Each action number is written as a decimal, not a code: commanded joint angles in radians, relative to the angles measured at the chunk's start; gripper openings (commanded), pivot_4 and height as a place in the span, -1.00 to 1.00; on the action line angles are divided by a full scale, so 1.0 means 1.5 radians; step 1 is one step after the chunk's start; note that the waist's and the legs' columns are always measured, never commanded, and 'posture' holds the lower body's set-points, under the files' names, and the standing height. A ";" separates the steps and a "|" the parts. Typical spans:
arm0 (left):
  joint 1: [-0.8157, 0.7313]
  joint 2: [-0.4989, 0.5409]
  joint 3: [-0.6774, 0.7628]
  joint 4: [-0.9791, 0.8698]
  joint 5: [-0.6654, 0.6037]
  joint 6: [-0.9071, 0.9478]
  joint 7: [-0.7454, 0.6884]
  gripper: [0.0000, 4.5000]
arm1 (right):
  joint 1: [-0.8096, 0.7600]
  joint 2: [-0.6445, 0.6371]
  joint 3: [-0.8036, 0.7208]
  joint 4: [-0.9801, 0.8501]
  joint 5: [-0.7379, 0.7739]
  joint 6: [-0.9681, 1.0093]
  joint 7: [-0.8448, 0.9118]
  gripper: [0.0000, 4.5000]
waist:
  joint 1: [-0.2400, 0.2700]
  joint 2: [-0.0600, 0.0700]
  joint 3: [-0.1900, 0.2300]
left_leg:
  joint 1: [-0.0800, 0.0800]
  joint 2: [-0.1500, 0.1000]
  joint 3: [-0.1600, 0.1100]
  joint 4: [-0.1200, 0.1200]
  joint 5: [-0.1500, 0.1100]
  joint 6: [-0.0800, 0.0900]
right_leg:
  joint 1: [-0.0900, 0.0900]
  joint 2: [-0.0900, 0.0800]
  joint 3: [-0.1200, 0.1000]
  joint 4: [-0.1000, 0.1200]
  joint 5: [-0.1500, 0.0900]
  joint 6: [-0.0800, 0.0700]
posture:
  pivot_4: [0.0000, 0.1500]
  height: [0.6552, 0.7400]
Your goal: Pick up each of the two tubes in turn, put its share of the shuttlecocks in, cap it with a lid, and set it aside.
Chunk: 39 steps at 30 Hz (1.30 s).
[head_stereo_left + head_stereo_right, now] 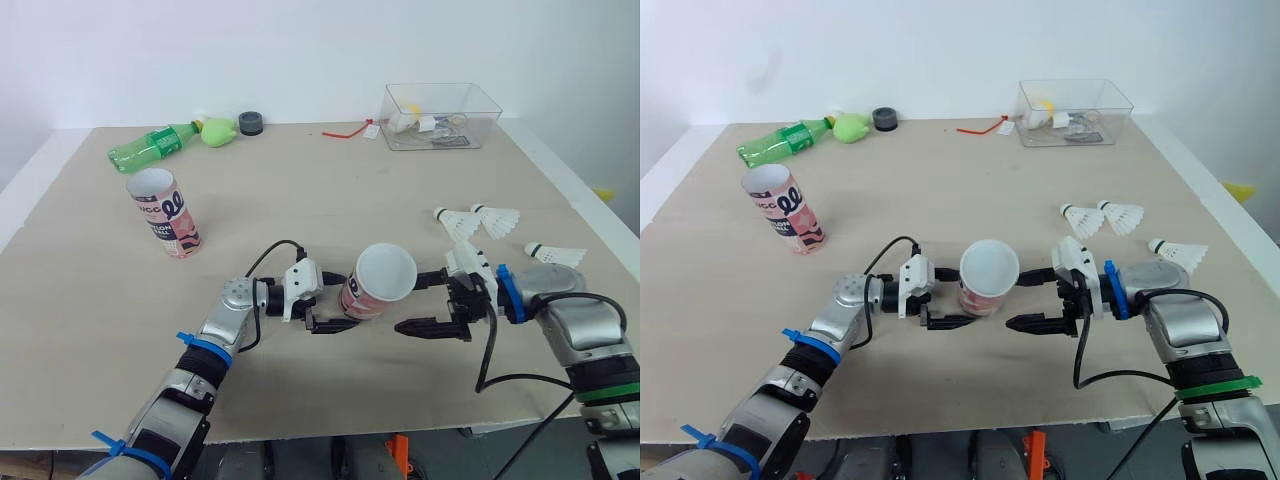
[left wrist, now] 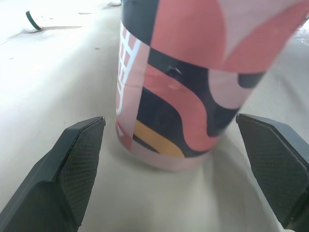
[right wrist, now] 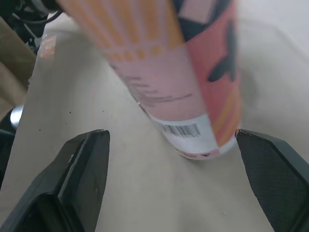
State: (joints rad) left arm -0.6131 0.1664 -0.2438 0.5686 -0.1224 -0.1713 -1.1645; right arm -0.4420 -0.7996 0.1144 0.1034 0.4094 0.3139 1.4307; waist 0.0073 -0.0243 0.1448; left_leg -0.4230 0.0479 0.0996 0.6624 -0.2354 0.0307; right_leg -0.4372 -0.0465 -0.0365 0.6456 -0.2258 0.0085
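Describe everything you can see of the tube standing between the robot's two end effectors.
The tube is a short, cardboard-looking cylinder printed in coral, dark navy and a patch of orange, with a white barcode label near its base. Its top is open with no lid, and the inner wall is white. It stands upright on the beige table, set back from the front edge. The left end effector and right end effector flank its base, both open; no finger clearly touches it.

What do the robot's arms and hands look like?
The left arm and right arm are silver-grey segments with black cables. The left wears blue ties; the right, a blue band and a green band. The left hand and right hand each have a white block and two black fingers with textured faces.
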 commanded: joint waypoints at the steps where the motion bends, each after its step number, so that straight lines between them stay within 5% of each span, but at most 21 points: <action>1: 0.012 0.004 -0.004 -0.017 -0.005 0.014 -0.006 1.00 | -0.032 0.012 0.000 -0.011 0.003 0.016 -0.001 0.98 | 0.000 0.000 0.000 | 0.000 0.000 0.000 0.000 0.000 0.000 | 0.000 0.000 0.000 0.000 0.000 0.000 | 1.00 1.00; 21: 0.025 0.022 -0.005 -0.055 -0.014 0.043 -0.022 1.00 | -0.065 0.121 0.030 0.042 -0.054 -0.023 -0.043 0.98 | 0.000 0.000 0.001 | 0.000 0.000 0.000 0.003 0.000 0.000 | 0.001 0.000 0.000 0.001 0.002 -0.003 | 1.00 1.00; 39: 0.074 0.112 0.033 -0.115 -0.035 0.038 -0.010 1.00 | -0.059 0.186 0.054 0.055 -0.076 -0.064 -0.073 0.98 | -0.001 0.001 0.001 | 0.000 0.003 0.000 0.005 0.002 -0.003 | 0.000 0.002 0.001 0.003 0.004 -0.003 | 1.00 1.00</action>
State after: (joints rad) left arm -0.5065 0.3172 -0.2170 0.4075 -0.1675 -0.1086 -1.1863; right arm -0.5167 -0.5252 0.1949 0.1905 0.2952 0.2398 1.3202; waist 0.0064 -0.0235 0.1457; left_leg -0.4230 0.0519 0.1003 0.6706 -0.2326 0.0260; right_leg -0.4365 -0.0428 -0.0353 0.6503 -0.2190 0.0044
